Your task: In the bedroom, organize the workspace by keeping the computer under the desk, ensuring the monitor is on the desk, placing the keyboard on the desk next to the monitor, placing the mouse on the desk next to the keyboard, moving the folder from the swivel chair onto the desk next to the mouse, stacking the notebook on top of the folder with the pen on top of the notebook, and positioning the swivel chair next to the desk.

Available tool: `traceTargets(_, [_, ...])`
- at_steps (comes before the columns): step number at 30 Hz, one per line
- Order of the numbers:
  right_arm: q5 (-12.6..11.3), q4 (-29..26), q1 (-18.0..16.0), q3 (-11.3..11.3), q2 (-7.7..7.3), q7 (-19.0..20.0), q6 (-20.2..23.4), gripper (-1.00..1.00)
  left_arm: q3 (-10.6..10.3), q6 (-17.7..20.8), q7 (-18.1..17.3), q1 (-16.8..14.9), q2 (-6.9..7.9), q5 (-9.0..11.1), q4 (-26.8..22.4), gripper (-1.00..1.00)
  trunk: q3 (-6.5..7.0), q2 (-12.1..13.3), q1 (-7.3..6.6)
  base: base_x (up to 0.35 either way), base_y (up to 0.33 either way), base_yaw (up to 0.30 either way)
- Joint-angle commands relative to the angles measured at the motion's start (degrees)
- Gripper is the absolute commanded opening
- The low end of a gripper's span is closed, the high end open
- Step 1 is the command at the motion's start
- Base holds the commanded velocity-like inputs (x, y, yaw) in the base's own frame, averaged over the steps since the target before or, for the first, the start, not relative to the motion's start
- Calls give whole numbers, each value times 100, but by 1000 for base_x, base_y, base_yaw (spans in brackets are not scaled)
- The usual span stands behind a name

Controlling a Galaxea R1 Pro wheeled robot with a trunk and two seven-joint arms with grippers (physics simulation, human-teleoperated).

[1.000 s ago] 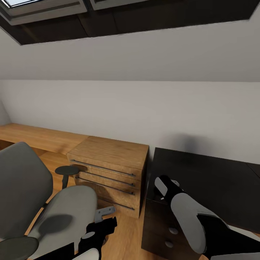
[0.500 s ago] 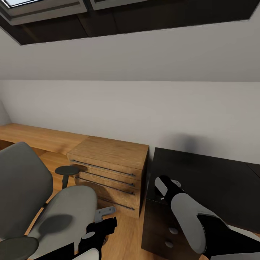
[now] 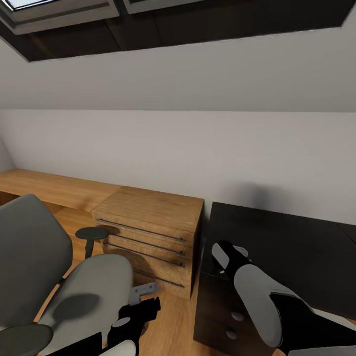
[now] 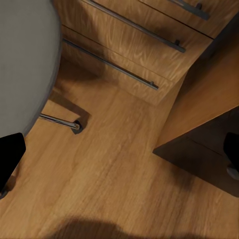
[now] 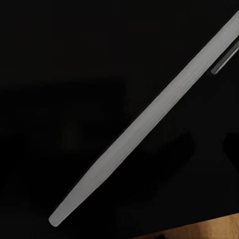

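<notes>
From the head, the swivel chair (image 3: 54, 287) stands left of the wooden drawer chest (image 3: 153, 237); the right arm reaches over the black counter (image 3: 296, 257). Left wrist: plank floor (image 4: 114, 184). Right wrist: the pen (image 5: 144, 119) lies on something dark, probably awaiting pickup. Neither pincer's state can be told.

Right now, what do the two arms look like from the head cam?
Both arms share a two-tone build. The right arm has a rounded light grey shell over glossy black joints, with a grey-and-black wrist section. The left arm shows black housings with a small grey cap and a grey metal bracket. No cables or markings are visible.
</notes>
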Motion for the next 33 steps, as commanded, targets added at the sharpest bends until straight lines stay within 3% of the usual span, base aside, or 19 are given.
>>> traceTargets(1, [45, 10, 3, 4, 2, -43, 58, 100, -8, 15, 25, -8, 3, 10, -9, 100, -8, -2, 1, 0, 0, 0])
traceTargets(17, [28, -210, 2, 1, 2, 9, 43, 100, -127, 13, 31, -8, 5, 4, -13, 100, -8, -2, 1, 0, 0, 0])
traceTargets(20, [-65, -307, 14, -95, -91, 107, 128, 100, -222, 12, 128, -8, -93, 4, -111, 100, -8, -2, 1, 0, 0, 0])
traceTargets(22, [-128, -371, 10, -123, -41, 78, 62, 100, -217, 8, 192, -8, -157, 3, -175, 100, -8, -2, 1, 0, 0, 0])
traceTargets(33, [-141, -714, 11, -130, -72, 13, -125, 100, -241, 5, 365, -8, -173, 9, -326, 100, -8, -2, 1, 0, 0, 0])
